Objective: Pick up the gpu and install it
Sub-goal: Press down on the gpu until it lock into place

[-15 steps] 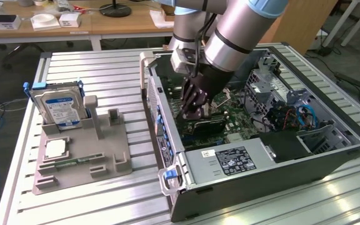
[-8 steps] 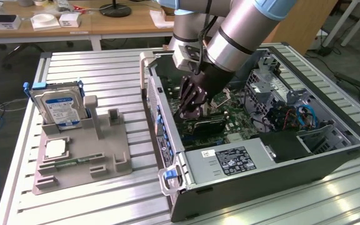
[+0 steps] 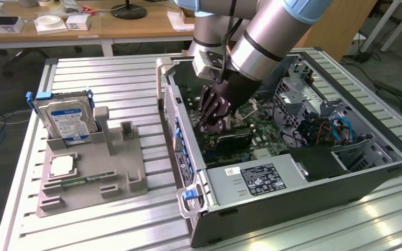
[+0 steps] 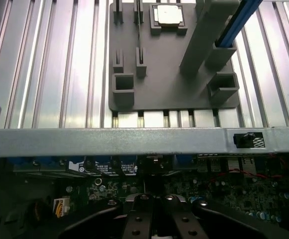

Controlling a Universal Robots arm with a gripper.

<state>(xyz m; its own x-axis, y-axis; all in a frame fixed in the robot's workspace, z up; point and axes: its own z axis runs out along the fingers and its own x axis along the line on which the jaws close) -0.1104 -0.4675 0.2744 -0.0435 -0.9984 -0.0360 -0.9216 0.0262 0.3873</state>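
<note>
The gpu (image 3: 234,141) is a dark card standing low inside the open computer case (image 3: 271,201), over the green motherboard (image 3: 260,130). My gripper (image 3: 211,124) reaches down into the case from above and is shut at the card's upper edge. In the wrist view the black fingers (image 4: 134,221) are pressed together at the gripper (image 4: 151,219), with the motherboard (image 4: 234,191) just beyond them and the case's grey side wall (image 4: 134,142) across the picture. The card itself is mostly hidden by the fingers there.
A grey parts holder (image 3: 127,175) lies on the slatted table at the exterior view's left of the case, holding a hard drive (image 3: 65,120), a CPU (image 3: 61,164) and a memory stick (image 3: 82,180). The power supply (image 3: 257,180) and drive cage (image 3: 299,94) crowd the case.
</note>
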